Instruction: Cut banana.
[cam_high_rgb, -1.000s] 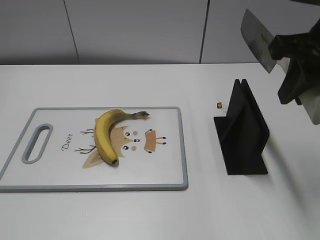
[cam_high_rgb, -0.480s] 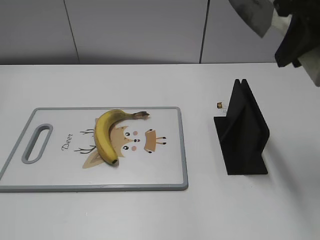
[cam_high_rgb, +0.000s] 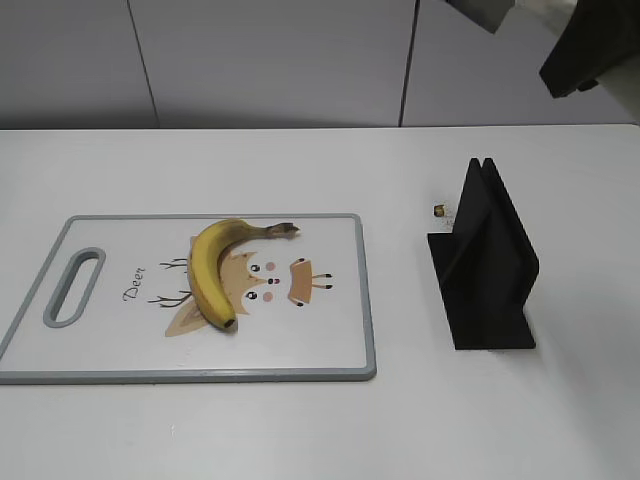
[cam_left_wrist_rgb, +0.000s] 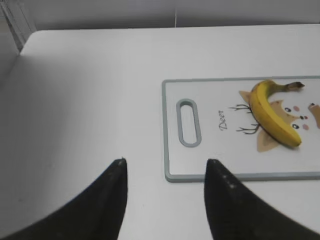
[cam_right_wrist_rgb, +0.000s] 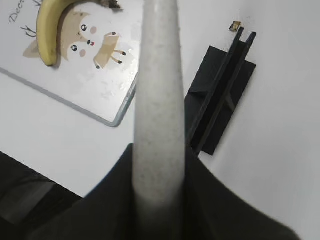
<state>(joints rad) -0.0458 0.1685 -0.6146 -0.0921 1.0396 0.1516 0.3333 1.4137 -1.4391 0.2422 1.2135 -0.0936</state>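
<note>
Whole banana lay on the cutting board, right gripper clamped on a knife, blade mostly cropped in exterior view, left gripper jaws apart above the table, black knife stand nearby.

The white worktop carries a deer-printed cutting board, a black knife stand and a small brown scrap.

Banana: yellow, brown stem and tip. Cutting board: white, grey rim, tan cartoon deer print with "Deer" lettering. Knife holder: matte black. Knife handle: speckled grey. Table: white.
</note>
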